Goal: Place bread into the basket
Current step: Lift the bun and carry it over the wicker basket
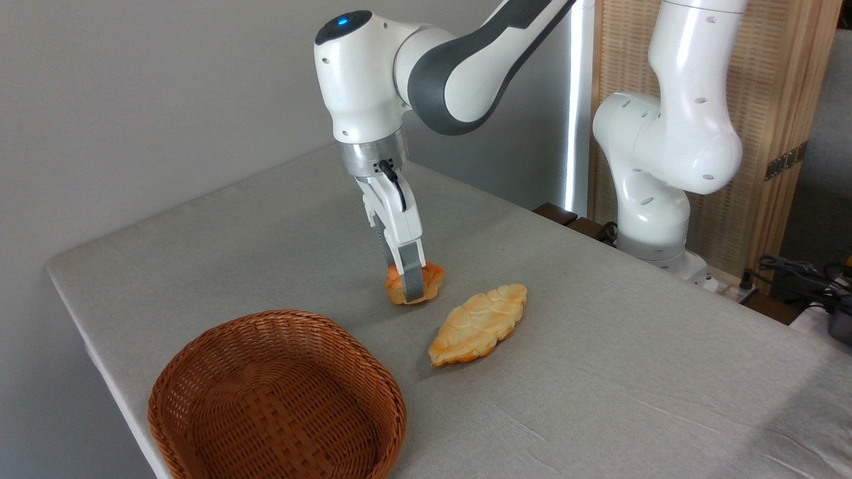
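The grasp looks to be the step in hand: the gripper point(411, 283) stands nearly upright with its fingers down around the small, lumpy orange-golden bun point(414, 283), just starting to close on it, the bun low at the grey cloth-covered counter point(599, 372). Next comes a lift, then a carry toward the round brown woven wicker basket point(276, 399), below-left of the gripper and empty. A flat, leaf-shaped pale-golden bread point(479, 324) lies just right of the gripper. Behind are a plain grey wall and a slatted wooden screen.
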You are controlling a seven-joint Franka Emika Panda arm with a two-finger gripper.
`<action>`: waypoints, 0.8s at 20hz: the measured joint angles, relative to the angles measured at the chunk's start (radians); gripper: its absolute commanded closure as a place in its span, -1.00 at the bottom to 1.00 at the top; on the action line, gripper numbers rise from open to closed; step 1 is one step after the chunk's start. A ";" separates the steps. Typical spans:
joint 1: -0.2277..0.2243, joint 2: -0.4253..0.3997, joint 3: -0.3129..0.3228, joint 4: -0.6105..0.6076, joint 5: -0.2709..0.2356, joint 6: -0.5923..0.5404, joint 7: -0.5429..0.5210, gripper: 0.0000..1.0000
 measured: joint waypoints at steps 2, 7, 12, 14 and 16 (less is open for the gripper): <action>0.000 0.000 0.000 0.000 0.000 0.000 0.000 0.52; 0.000 -0.001 0.000 0.002 -0.001 0.000 0.000 0.49; 0.005 -0.001 0.029 0.089 -0.089 -0.020 -0.004 0.49; 0.008 0.005 0.079 0.170 -0.128 -0.050 -0.003 0.49; 0.011 0.022 0.127 0.247 -0.175 -0.061 -0.002 0.47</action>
